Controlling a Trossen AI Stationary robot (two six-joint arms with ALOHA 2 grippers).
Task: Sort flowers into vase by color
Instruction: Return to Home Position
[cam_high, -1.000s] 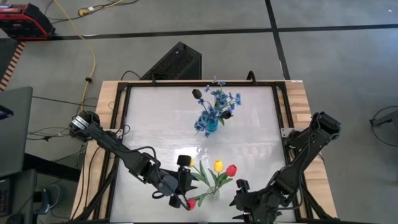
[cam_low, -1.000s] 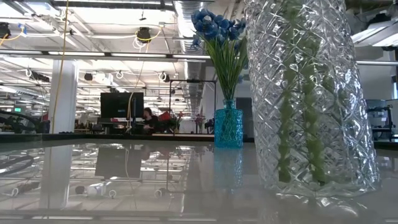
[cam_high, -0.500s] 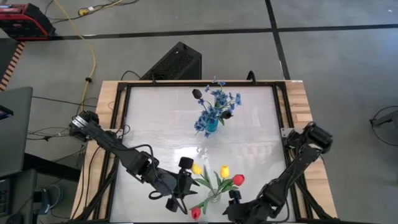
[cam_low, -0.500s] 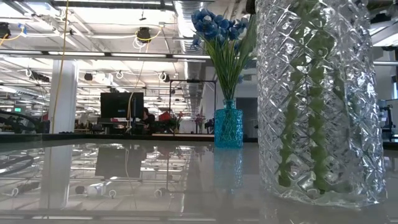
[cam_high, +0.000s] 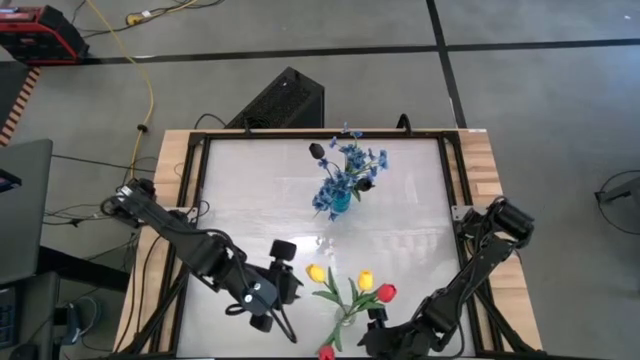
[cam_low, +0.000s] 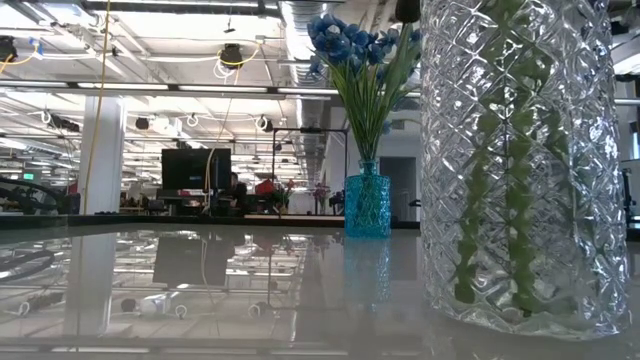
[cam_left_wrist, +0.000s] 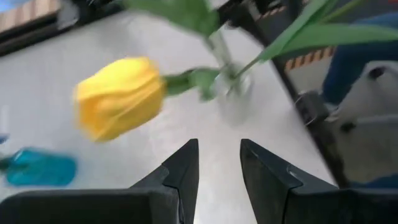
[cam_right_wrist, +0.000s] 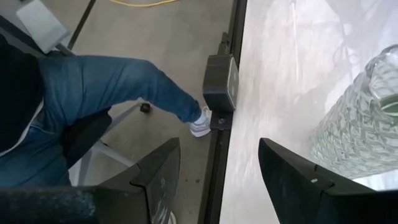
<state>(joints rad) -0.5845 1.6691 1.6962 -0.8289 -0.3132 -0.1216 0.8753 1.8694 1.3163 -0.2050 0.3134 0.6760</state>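
A grey concrete floor (cam_high: 560, 100) carries a yellow cable (cam_high: 151, 90); a white column (cam_low: 100, 150) stands behind

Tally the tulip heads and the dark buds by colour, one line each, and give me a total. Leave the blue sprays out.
Yellow tulips: 2
Red tulips: 2
Dark buds: 2
Total: 6

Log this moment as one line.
left gripper open near clear vase | right gripper open by table edge | red, yellow tulips in clear vase | blue sprays in blue vase
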